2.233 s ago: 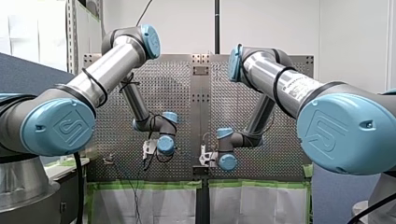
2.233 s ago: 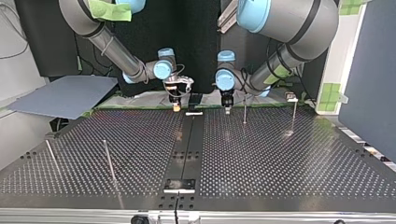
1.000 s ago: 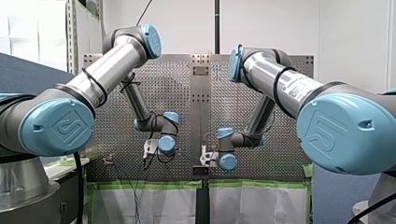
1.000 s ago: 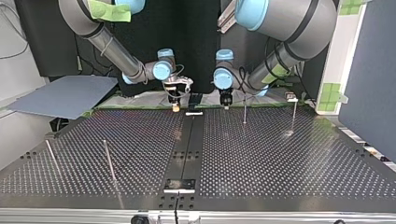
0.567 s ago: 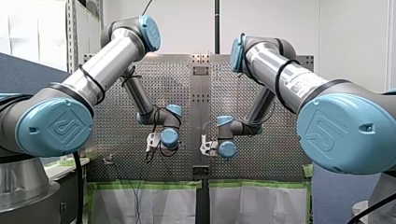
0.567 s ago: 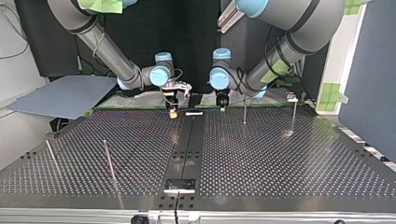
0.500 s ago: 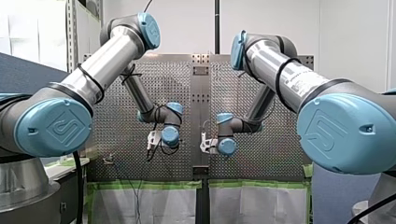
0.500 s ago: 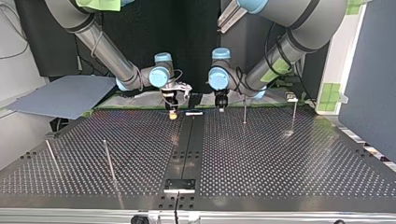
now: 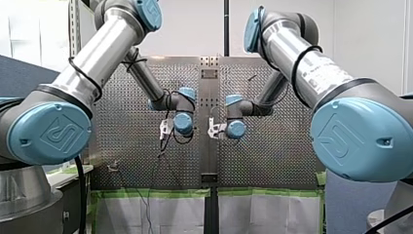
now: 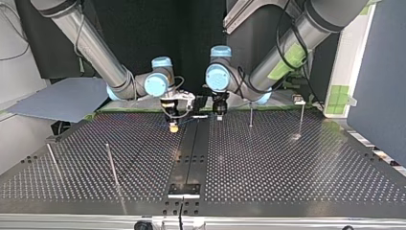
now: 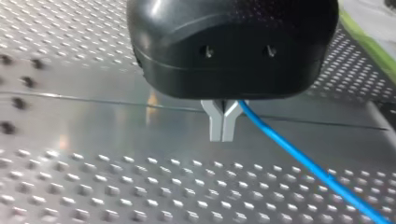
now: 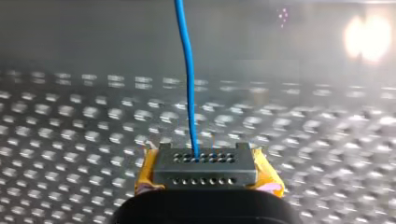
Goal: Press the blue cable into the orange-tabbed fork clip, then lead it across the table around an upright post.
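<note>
Blue cable (image 11: 299, 156) is off the deck, strung as a short span between both claws, above the centre strip (image 10: 191, 153) at the arms' end of the perforated table (image 10: 287, 182). Left gripper (image 11: 223, 136): metal fingers (image 11: 215, 122) pressed together, with the cable coming out beside their root. We read that as pinched, though the contact itself is hidden under the black housing (image 11: 233, 46). Right gripper (image 12: 204, 158): yellow pads (image 12: 268, 181) squeezed on the cable, which exits mid-face and runs straight ahead. Our read on the step: clip insertion isn't done, and we're in the carry with the span held between the arms. We can't find an orange tab in any view. The small fixture (image 10: 299, 99) beside the post (image 10: 301, 117) at the top view's right might be the fork clip, but it's too small to tell. The next move needs the span lined up over the fork slot, kept tight and pushed down. Routing round a post comes after that. A second post (image 10: 250, 114) stands near the left gripper, and two more posts (image 10: 111, 165) are well apart at the top view's left. The wrist views show both grips and the cable clearly, but no posts. The top view gives posts and layout, with the cable only a faint line. The front view gives arm posture only, and we can't make out the blue cable there.
</note>
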